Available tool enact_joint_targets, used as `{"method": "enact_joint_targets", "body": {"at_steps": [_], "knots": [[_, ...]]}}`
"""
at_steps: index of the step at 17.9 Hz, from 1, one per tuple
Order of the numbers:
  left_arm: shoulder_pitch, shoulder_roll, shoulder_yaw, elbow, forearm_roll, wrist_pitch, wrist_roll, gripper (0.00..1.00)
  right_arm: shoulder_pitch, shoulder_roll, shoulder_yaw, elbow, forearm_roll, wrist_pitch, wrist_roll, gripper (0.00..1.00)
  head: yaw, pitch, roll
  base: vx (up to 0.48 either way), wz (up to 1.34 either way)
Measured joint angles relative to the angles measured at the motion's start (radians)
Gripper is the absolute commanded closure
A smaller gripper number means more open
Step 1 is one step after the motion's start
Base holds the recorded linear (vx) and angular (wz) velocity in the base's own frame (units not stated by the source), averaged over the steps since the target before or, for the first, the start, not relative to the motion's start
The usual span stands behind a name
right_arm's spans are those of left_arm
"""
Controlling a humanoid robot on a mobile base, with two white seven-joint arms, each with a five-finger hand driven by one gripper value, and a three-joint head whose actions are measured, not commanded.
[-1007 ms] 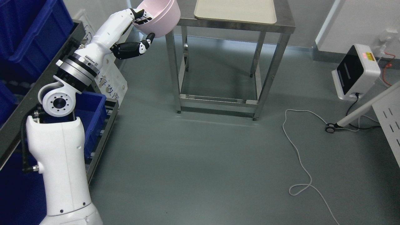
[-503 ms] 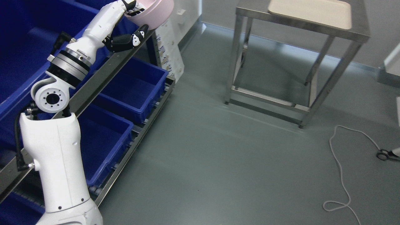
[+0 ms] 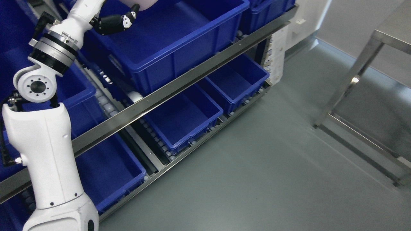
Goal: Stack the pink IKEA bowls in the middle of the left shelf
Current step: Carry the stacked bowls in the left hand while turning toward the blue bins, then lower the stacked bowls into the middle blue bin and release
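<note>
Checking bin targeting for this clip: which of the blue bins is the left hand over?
The large upper-shelf bin, the one above the steel rail; the left hand hangs over its near-left corner. The smaller bins sit on the lower shelf.

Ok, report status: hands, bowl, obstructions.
Left hand at top edge, over blue bin on the shelf rail. Pink bowl barely in frame. Right hand out of view. No obstruction visible.

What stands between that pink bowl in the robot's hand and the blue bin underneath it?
Nothing visible. The pink bowl, barely showing at the top edge, is held by the left hand directly over the open blue bin, which looks empty.
</note>
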Motion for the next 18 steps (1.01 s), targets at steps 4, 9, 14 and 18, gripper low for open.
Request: {"method": "enact_joint_targets", "body": {"at_steps": [4, 9, 14, 18], "knots": [[0.007, 0.054, 0.015, 0.001, 0.002, -0.005, -0.006, 0.95, 0.0, 0.0, 0.0, 0.0, 0.0, 0.0, 0.0, 0.0, 0.0, 0.0, 0.0, -0.039, 0.64], [0.01, 0.111, 0.022, 0.003, 0.002, -0.009, -0.009, 0.95, 0.0, 0.0, 0.0, 0.0, 0.0, 0.0, 0.001, 0.0, 0.0, 0.0, 0.0, -0.002, 0.48], [0.009, 0.159, 0.023, 0.018, 0.0, -0.003, -0.01, 0.95, 0.0, 0.0, 0.0, 0.0, 0.0, 0.0, 0.001, 0.0, 0.0, 0.0, 0.0, 0.015, 0.18], [-0.002, 0.206, -0.002, 0.06, -0.009, 0.002, -0.01, 0.94, 0.0, 0.0, 0.0, 0.0, 0.0, 0.0, 0.001, 0.0, 0.0, 0.0, 0.0, -0.003, -0.05]]}}
